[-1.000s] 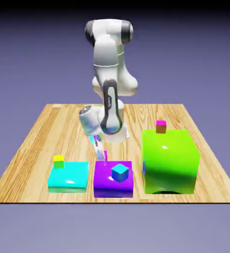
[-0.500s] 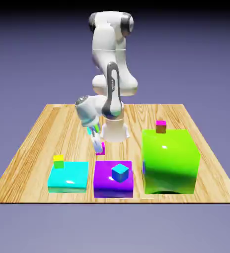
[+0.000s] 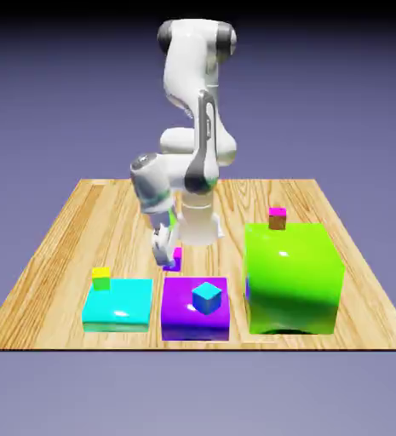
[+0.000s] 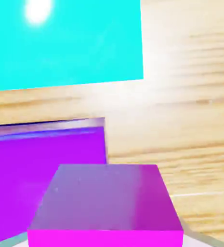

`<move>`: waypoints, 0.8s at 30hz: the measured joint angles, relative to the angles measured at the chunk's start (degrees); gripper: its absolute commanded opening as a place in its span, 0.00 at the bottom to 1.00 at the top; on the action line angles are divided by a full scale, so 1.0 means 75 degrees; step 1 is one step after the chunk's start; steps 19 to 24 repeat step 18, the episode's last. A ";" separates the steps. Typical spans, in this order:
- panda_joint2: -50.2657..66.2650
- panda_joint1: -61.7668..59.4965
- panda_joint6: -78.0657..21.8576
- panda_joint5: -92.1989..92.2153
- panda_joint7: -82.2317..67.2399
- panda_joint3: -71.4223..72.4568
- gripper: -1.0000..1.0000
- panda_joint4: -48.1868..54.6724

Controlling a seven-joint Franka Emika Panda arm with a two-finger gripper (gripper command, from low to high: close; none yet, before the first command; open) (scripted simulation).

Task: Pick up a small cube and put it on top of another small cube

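1. Handling. I judge the small magenta cube (image 4: 106, 198) to be light and stiff, with smooth faces that could slip or turn if my pads sat off centre. It does not look fragile; moderate, even pressure should do. The correct hold is on two opposite upright faces, at mid-height, leaving the underside free for stacking.

2. Gripper state. My gripper (image 4: 105, 239) is closed on the magenta cube, one finger at each side of it. In the exterior view the cube is at my fingertips, left of the scene's middle and on the far side of the purple block (image 3: 196, 325). I cannot tell from these views whether its underside is clear of the table (image 3: 48, 281).

3. Changes from the earlier exterior frame, one second ago. My hand has shifted slightly left and toward the far side. My wrist sits a little farther left and higher. The magenta cube, then a thin sliver beside my fingers, now shows more of its surface. The yellow cube (image 3: 101, 278) on the cyan block (image 3: 118, 308), the blue cube (image 3: 207, 297) on the purple block and the magenta-topped brown cube (image 3: 277, 219) on the green block (image 3: 293, 277) are unmoved.
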 measured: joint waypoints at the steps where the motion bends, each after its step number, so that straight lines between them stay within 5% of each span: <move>1: 0.0047 -0.0138 -0.0104 -0.0026 0.0332 0.0256 0.00 0.0226; 10: 0.0419 -0.1283 -0.0920 -0.0237 0.2953 0.2276 0.00 0.2011; 14: 0.1525 -0.0967 0.0338 -0.0628 0.3183 0.2196 0.00 0.1834; 15: 0.1788 -0.0884 0.0638 -0.0721 0.3238 0.2178 1.00 0.1792; 24: 0.1513 -0.0970 0.0316 -0.0624 0.3180 0.2198 1.00 0.1836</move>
